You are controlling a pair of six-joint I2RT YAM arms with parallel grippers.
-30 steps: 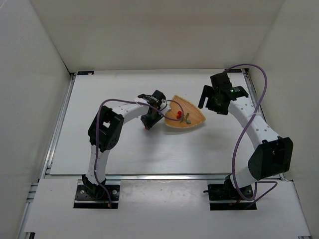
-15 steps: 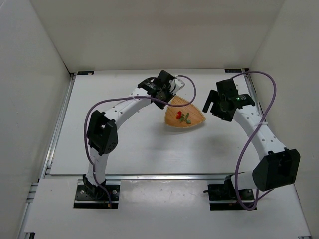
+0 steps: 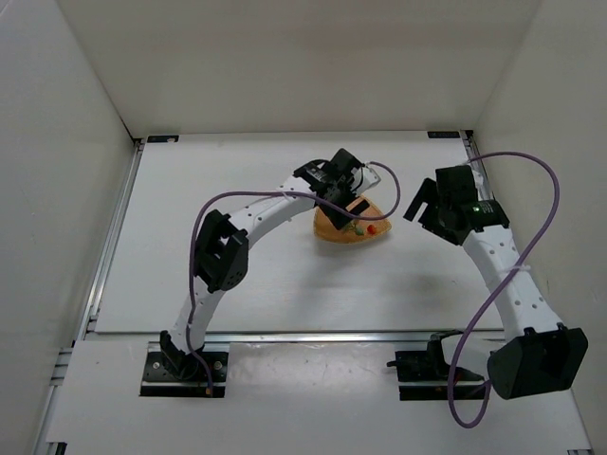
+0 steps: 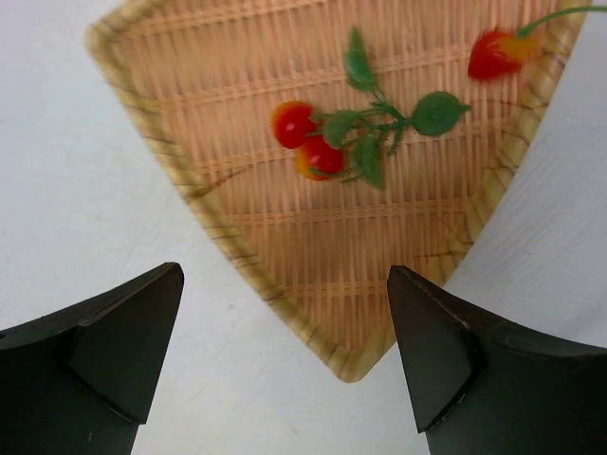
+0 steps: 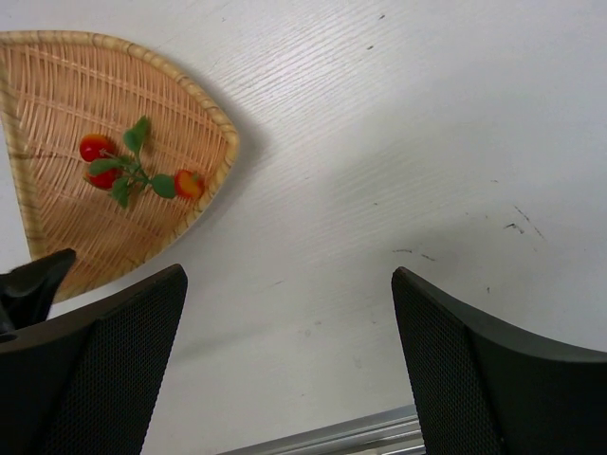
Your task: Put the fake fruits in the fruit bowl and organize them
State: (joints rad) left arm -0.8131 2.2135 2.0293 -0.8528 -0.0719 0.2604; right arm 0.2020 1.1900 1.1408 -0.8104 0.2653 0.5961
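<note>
Over the white table (image 3: 190,246) the left gripper (image 4: 285,275) hangs wide open and empty above the wicker fruit bowl (image 4: 228,245), the right gripper (image 5: 289,275) equally wide beside it. The fake fruits (image 4: 318,142), red berries with leaves, lie inside the bowl.

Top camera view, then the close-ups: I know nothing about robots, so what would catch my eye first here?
The bright red berries with green leaves stand out against all the white, lying inside a fan-shaped wicker basket mid-table. Next come the two black claws. The left claw hangs open right above the basket, and the right claw, also open, hovers over the table beside it.
</note>
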